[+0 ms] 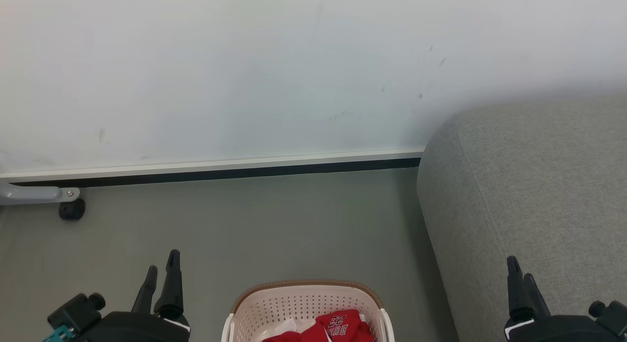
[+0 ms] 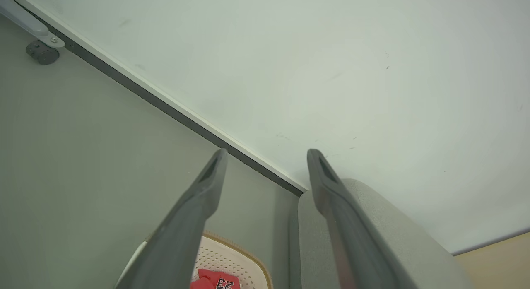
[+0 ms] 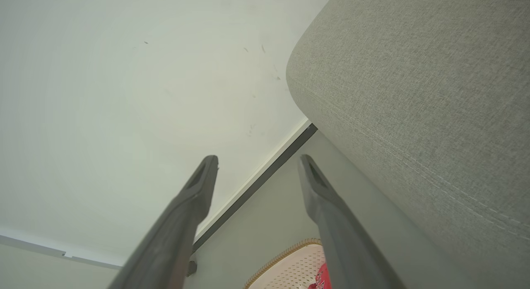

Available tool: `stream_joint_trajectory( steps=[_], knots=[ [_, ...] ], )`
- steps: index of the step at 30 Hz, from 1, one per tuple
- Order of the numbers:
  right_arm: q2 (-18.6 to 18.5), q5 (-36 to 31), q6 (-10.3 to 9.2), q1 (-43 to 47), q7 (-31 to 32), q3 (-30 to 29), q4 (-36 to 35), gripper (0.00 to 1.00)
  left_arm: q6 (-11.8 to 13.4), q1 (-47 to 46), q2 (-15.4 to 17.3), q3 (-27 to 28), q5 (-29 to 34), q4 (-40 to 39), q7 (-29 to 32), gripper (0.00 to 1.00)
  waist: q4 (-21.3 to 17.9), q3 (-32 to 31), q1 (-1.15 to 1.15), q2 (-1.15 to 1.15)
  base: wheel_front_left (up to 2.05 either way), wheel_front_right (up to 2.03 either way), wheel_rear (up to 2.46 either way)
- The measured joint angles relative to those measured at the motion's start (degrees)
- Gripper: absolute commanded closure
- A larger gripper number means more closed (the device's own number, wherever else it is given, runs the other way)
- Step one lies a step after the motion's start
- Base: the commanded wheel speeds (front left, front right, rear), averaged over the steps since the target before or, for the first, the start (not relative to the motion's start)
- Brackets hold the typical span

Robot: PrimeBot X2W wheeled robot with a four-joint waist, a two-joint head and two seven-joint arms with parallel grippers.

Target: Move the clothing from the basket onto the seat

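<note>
Either side of the oval cream perforated plastic basket [image 1: 303,303], left gripper [image 1: 162,261] and right gripper [image 1: 520,267] point forward, empty; wrist views reveal fingers [image 2: 194,206] spread wide.

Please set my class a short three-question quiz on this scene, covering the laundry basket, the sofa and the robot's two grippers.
1. True or false: the red clothing lies inside the laundry basket.
2. Multiple choice: where is the grey sofa relative to the basket?
A) on the robot's left
B) on the robot's right
C) underneath it, with the basket standing on it
3. Fill in the gap: the jaws of the left gripper and the right gripper both stand ____, with nothing between them.

Key: 1 true; 2 B; 3 open.
</note>
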Motion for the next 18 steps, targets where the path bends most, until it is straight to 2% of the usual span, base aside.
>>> stream_joint_trajectory(
  steps=[18],
  knots=[
    [-0.29,-13.62,-2.49,0.73,-3.27,3.07,-0.83,0.0,2.21,0.13,1.54,-2.49,14.16,-1.31,-3.21,0.0,-0.16,0.01,0.01,0.0,0.0,0.0,0.0]
  ],
)
